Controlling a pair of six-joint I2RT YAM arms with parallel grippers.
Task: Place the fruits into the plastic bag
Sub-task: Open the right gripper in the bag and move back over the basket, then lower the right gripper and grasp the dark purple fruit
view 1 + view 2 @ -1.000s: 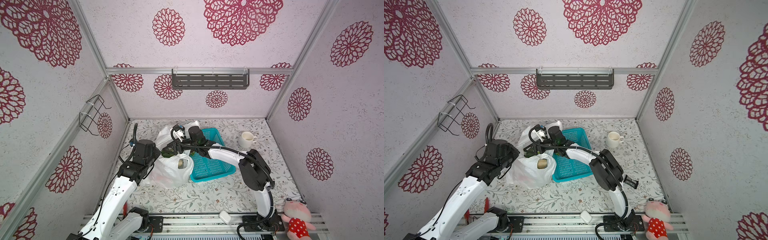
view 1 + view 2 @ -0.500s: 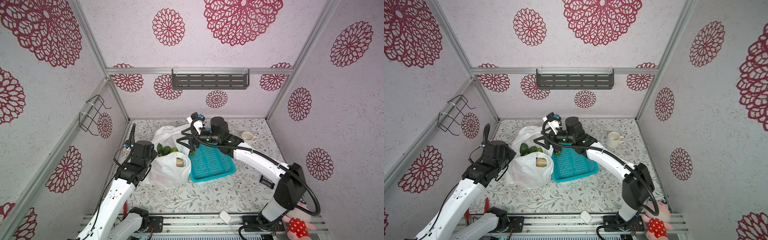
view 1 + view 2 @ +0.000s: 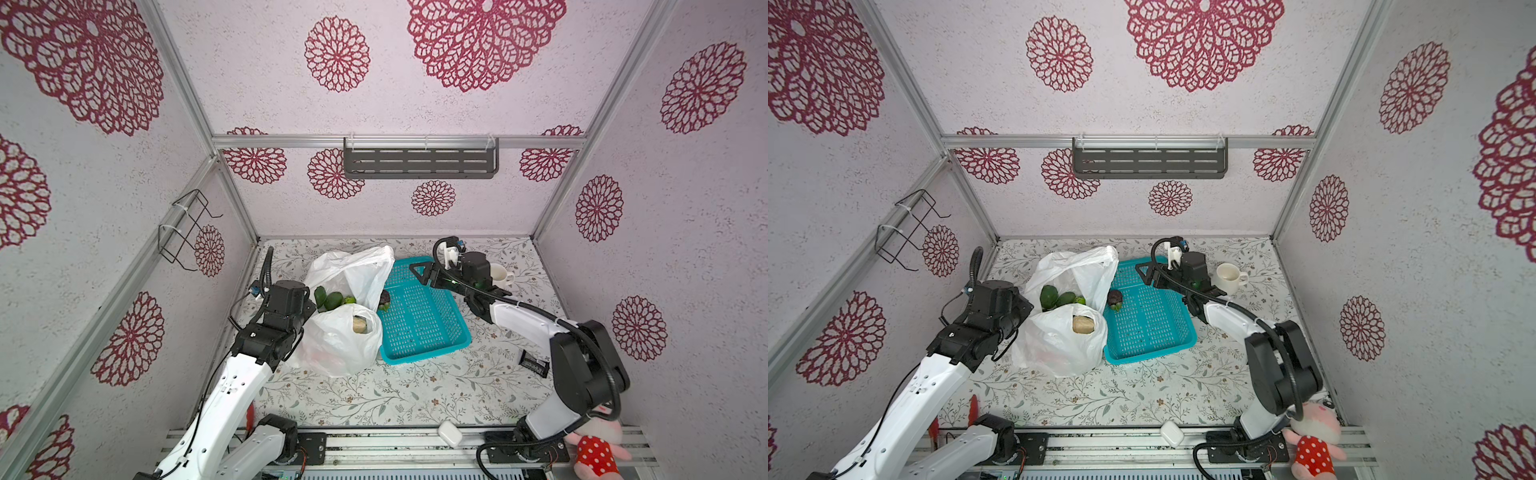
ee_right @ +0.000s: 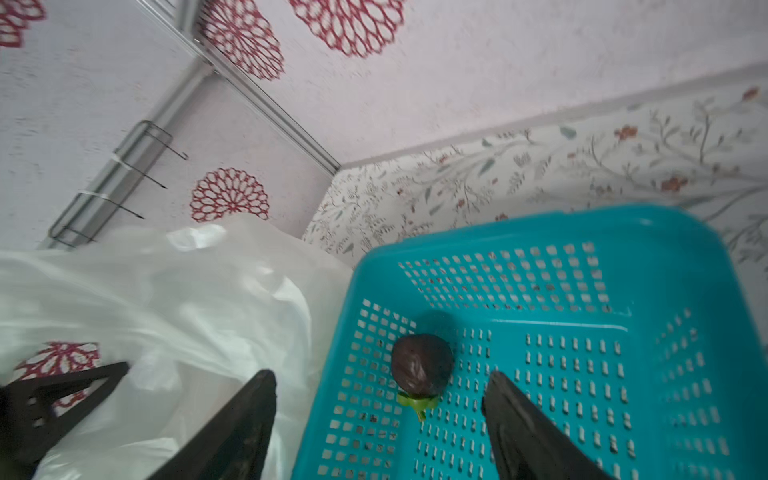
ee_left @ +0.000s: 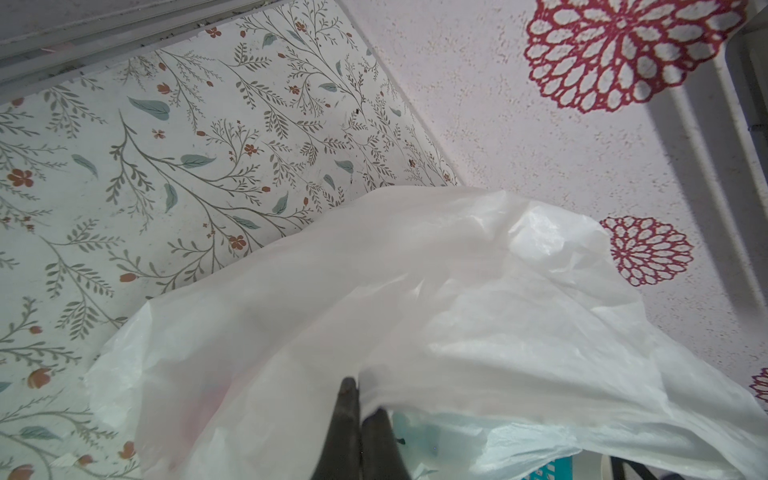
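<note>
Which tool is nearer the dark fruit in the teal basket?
Right. The right tool is open above the basket, facing the dark fruit; the left tool pinches the plastic bag outside it.

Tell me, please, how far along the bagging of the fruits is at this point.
Done: green fruits and a pale knobbly one lie inside the plastic bag. In hand: the left gripper is shut on the bag's film, while the right gripper hangs open and empty over the teal basket. Left: one dark fruit with a green calyx lies in that basket, not yet bagged.
</note>
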